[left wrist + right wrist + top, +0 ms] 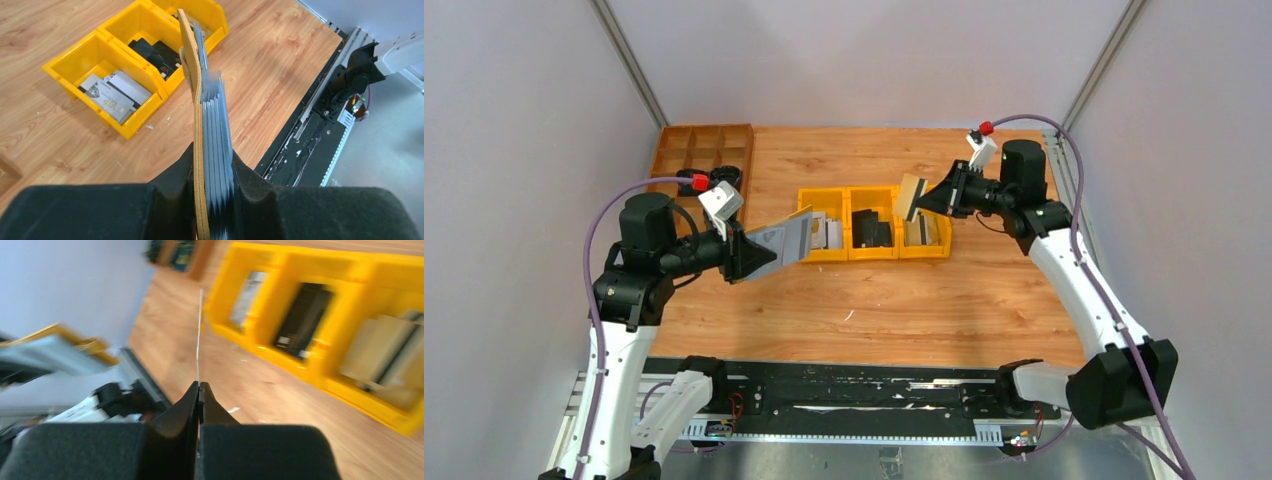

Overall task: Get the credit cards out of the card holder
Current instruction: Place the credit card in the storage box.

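Above the wooden tabletop [924, 300], left fingers [248, 183] clamp the mustard-yellow folding card holder [779, 247]; at its 2 o'clock, right fingers [182, 412] pinch one thin pale plastic card [911, 196].

3 bins [872, 254] sit side by side on the table [924, 295], cards [871, 230] inside, tray [704, 140] behind-left.

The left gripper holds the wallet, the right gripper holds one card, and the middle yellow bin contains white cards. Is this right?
Not quite: the top view shows black cards in the middle bin. The left gripper does hold the wallet, the right gripper one card.
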